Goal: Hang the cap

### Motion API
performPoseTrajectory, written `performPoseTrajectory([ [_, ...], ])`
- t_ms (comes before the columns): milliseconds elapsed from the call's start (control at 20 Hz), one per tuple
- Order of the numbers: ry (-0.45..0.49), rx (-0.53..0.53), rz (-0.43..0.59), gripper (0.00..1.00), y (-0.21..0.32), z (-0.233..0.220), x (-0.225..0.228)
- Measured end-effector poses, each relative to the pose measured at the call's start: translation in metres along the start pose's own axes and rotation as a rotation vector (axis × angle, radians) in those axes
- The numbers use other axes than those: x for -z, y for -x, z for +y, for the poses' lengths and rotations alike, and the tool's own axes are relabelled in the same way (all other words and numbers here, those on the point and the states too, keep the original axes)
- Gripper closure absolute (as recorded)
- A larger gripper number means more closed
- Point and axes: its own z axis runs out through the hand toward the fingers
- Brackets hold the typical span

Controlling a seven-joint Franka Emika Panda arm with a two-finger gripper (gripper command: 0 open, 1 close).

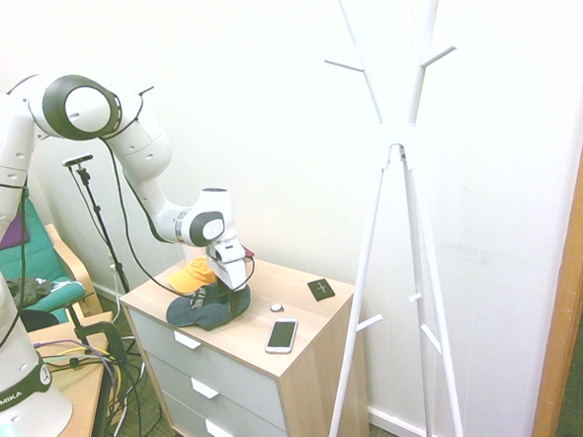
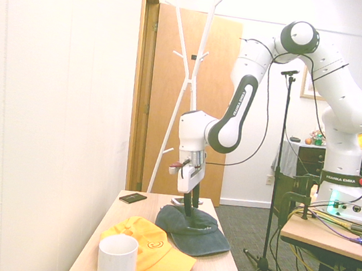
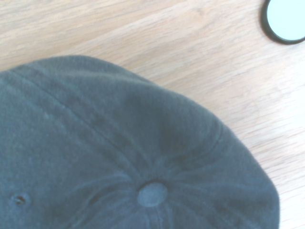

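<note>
The cap [image 1: 206, 308] is dark navy and lies crown up on the wooden dresser top [image 1: 314, 351]. It sits in front of the arm in the second exterior view [image 2: 199, 236]. My gripper [image 1: 235, 291] points straight down onto the cap's crown, touching it or just above it [image 2: 191, 208]. The wrist view is filled by the cap's crown with its top button [image 3: 152, 194]. A white coat stand [image 1: 398, 143] with short pegs rises beside the dresser near the wall [image 2: 192, 76].
An orange-yellow cap [image 1: 191, 276] lies right beside the navy one [image 2: 151, 252]. On the dresser there are also a phone [image 1: 282, 335], a small black square [image 1: 322, 289], a small white disc [image 1: 276, 307] and a white cup [image 2: 115, 264].
</note>
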Motion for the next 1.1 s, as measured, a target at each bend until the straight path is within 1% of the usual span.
performPoseTrajectory([
  [850,-0.005,-0.013,-0.008,1.00,-0.014,0.005,0.000],
  [1000,0.012,0.038,-0.006,1.00,-0.016,0.001,0.012],
  [1100,0.031,0.087,0.010,1.00,-0.018,-0.006,0.038],
])
